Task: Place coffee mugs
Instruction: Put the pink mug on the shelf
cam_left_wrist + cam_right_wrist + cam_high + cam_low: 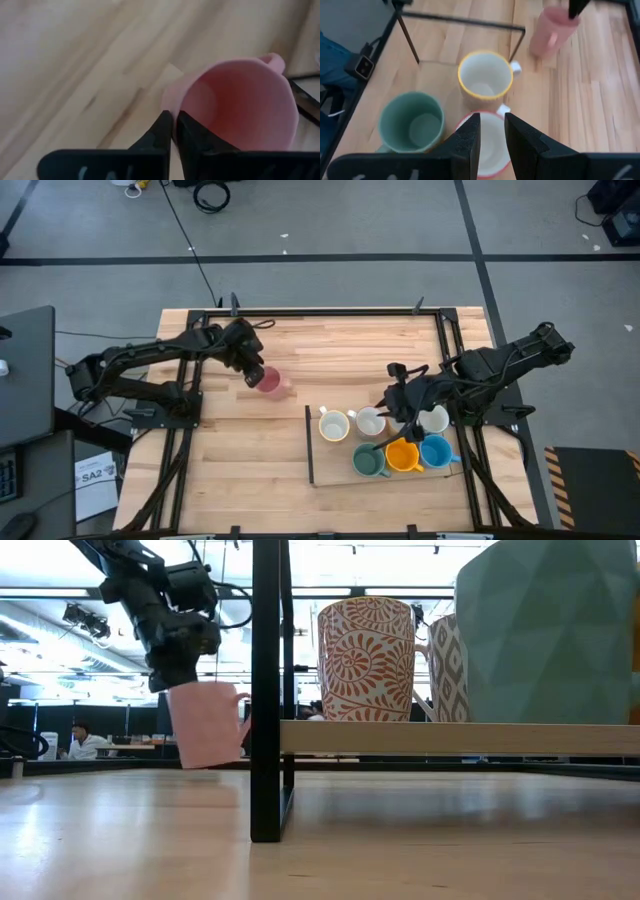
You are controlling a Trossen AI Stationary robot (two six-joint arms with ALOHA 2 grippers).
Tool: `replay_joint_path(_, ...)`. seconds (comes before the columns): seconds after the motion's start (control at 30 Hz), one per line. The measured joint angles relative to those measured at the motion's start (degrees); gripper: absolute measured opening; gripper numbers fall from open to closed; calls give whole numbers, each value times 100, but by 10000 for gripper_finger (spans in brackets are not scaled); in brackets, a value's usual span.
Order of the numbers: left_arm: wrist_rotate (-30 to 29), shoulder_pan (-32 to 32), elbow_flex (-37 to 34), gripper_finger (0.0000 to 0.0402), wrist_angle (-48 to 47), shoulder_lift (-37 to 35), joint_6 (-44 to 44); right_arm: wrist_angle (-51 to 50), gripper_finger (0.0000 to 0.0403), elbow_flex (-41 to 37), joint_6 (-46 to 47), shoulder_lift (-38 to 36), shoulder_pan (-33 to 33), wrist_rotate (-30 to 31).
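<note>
**Pink mug pinched at its rim, clear of the rack**

Pink mug hangs over the left-centre part of the worktop, tilted, with its mouth facing up and its long axis off vertical; in the low view its handle sticks out toward the black-framed rack. The left gripper has its jaws closed on the mug's rim — one finger inside the wall, one outside, as the left wrist view shows. In the low view the mug's base is clear of the wood.

Bare wood lies between the mug and the near edge, and more between it and the far edge. To its right, a short stretch of bare wood separates it from the rack's left rail.

On the rack, toward the worktop's right side, stand seven more mugs in two rows: a yellow-rimmed white mug, a red-rimmed white mug, a mug partly hidden under the right gripper and a white mug behind; a green mug, an orange mug and a blue mug in front. All stand upright, packed close.

The right gripper hovers over the red-rimmed mug, its jaws slightly apart and holding nothing — the rim shows between the fingers.
</note>
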Motion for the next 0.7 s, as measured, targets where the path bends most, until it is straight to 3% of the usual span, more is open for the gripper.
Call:
replay_joint_path(0.33, 179, -722, 0, 20, -177, 0, 235, 982, 94, 0, -732, 0, -20, 1)
replay_joint_path(0.7, -269, -1725, 2, 20, -377, -7, -515, 1359, 94, 0, -835, 0, -307, 0)
